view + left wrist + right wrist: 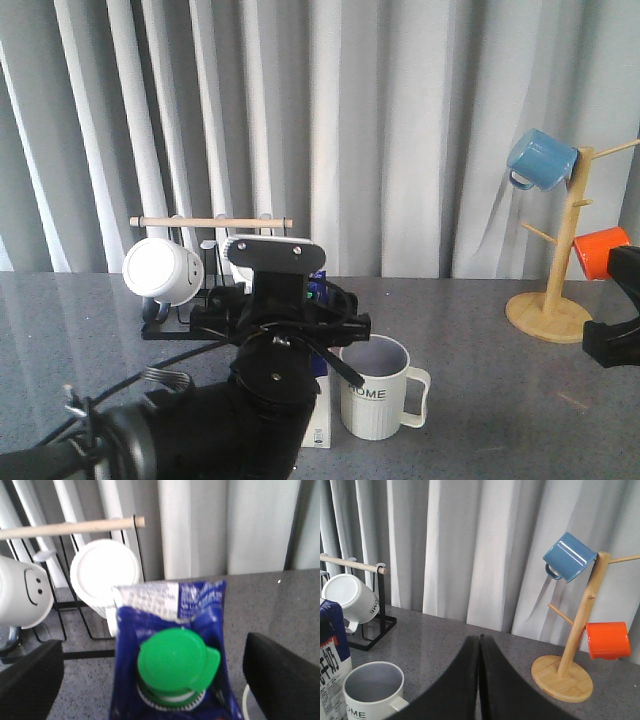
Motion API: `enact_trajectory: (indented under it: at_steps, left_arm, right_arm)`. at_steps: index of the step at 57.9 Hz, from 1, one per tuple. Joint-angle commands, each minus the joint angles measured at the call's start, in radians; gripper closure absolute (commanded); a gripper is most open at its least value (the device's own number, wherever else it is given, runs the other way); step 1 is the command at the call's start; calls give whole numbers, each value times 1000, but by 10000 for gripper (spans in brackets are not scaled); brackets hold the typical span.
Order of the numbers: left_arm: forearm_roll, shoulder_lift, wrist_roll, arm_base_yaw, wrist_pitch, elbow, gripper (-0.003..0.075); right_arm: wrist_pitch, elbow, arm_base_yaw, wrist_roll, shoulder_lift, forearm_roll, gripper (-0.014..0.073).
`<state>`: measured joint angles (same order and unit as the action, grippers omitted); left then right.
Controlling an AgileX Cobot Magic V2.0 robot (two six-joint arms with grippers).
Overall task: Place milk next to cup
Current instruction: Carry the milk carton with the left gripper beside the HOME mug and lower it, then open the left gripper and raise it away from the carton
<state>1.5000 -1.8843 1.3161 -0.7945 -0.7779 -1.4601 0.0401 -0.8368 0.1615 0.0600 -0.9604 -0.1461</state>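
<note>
My left gripper [150, 680] is open and backed off from the blue-and-white gable-top milk carton [172, 630], its fingertips short of it at about the height of the green cap [175, 665]. It stands just beside the cream ribbed "HOME" mug [376, 387]. I judge the carton top-heavy with yielding walls; my right gripper [479, 680] has its fingers pressed together.

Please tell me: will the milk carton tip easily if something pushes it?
The milk is probably tippy: tall, narrow, and taller than the cup beside it. Its green cap seems closed, so spilling looks unlikely. Its paperboard walls may dent under squeezing.

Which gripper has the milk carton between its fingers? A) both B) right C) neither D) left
C: in the left wrist view the milk carton with its green cap stands beyond the open left gripper fingers, not between them; the right gripper is shut on nothing.
</note>
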Motion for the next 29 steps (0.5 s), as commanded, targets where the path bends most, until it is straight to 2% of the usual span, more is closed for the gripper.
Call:
enact_trajectory:
  at_steps: [1, 4, 8, 12, 15, 16, 29]
  left_arm:
    - [-45, 131, 8, -7, -8, -24, 63]
    - [-45, 165, 8, -7, 7, -24, 118]
    - [-45, 216, 8, -8, 39, -24, 253]
    - [-45, 262, 8, -7, 72, -24, 469]
    - [-46, 295, 15, -7, 90, -24, 686]
    - [-47, 305, 26, -7, 94, -24, 734]
    - [-46, 365, 42, -7, 78, -24, 728]
  right_arm:
    - [-68, -32, -7, -3, 10, -7, 602]
    - [-68, -32, -7, -3, 10, -7, 602]
    - [-68, -32, -7, -3, 10, -7, 602]
    - [-68, -32, -7, -3, 10, -7, 602]
    - [-68, -32, -7, -3, 10, -7, 602]
    - [-68, -32, -7, -3, 10, -7, 602]
    - [-68, -32, -7, -3, 10, -7, 602]
